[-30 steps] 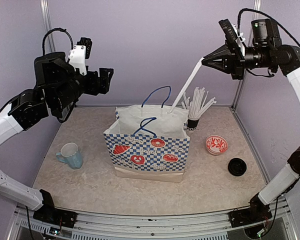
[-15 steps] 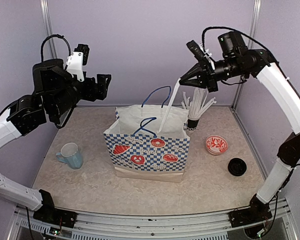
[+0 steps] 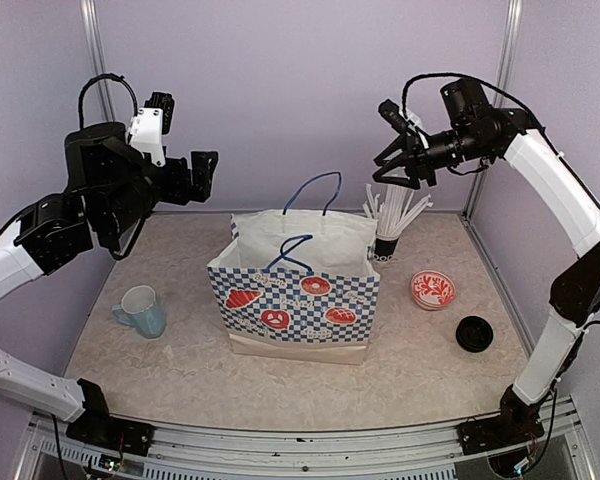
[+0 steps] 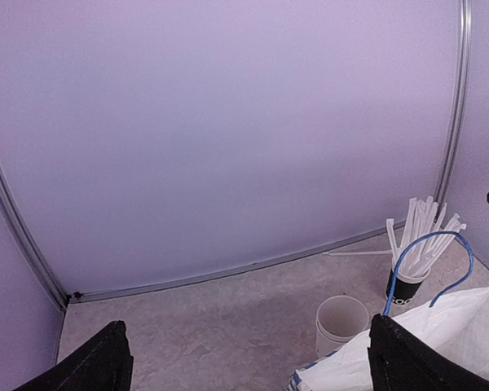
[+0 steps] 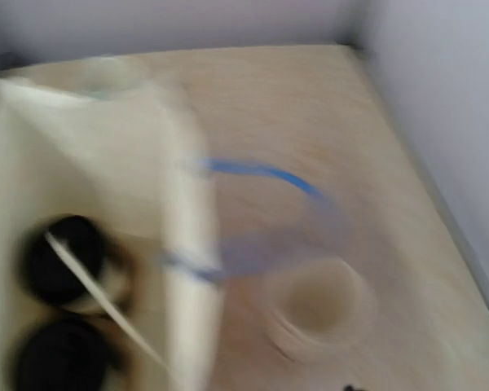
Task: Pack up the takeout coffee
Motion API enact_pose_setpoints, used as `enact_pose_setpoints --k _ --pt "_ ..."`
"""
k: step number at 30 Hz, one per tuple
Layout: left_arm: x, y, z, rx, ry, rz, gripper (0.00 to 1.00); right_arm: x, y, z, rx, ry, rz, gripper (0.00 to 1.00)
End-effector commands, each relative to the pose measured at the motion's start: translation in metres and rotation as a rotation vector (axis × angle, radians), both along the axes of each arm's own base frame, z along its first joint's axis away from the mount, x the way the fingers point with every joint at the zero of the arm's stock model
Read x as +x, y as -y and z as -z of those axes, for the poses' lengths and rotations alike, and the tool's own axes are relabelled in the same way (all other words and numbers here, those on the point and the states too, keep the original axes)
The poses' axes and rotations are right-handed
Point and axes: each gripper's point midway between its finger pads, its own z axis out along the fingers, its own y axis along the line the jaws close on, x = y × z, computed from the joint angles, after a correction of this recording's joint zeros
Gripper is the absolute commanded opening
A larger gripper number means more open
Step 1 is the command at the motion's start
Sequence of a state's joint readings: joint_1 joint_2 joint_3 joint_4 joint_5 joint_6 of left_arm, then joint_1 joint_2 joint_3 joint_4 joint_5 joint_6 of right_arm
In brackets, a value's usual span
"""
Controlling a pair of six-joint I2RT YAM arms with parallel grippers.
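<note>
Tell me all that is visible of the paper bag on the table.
The paper bag stands upright and open in the middle of the table. It looks like white paper, with a blue-and-white check band, red pictures in front and two blue cord handles. The blurred right wrist view shows what look like two black-lidded cups and a straw inside.

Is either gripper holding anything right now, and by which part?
Nothing is held. The left gripper is open in the air; the right gripper is empty too, a straw lying loose in the bag.
</note>
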State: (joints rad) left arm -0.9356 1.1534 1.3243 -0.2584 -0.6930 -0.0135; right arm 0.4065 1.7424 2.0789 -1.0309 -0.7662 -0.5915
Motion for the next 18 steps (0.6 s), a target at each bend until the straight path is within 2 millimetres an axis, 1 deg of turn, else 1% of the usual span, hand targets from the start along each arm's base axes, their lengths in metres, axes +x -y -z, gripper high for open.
enact_pose_setpoints --k 1,4,7,10,12,18 --pt "0.006 0.001 0.003 0.001 0.009 -0.01 0.98 0.074 0.054 0.02 0.029 0.016 0.311 0.47" --pt "0.007 0.002 0.006 0.028 0.011 -0.008 0.98 0.107 0.078 0.048 -0.003 0.026 0.455 0.45" --pt "0.005 -0.002 0.008 0.022 0.012 -0.014 0.99 0.126 0.086 0.078 -0.034 -0.036 0.494 0.46" --pt "0.003 -0.008 0.009 0.007 0.017 -0.03 0.99 0.131 0.081 0.1 -0.034 -0.106 0.459 0.5" --pt "0.004 -0.012 0.011 0.007 0.016 -0.046 0.99 0.132 0.076 0.11 -0.031 -0.138 0.429 0.52" --pt "0.005 -0.015 0.018 0.017 0.008 -0.055 0.99 0.139 0.068 0.128 -0.025 -0.194 0.398 0.53"
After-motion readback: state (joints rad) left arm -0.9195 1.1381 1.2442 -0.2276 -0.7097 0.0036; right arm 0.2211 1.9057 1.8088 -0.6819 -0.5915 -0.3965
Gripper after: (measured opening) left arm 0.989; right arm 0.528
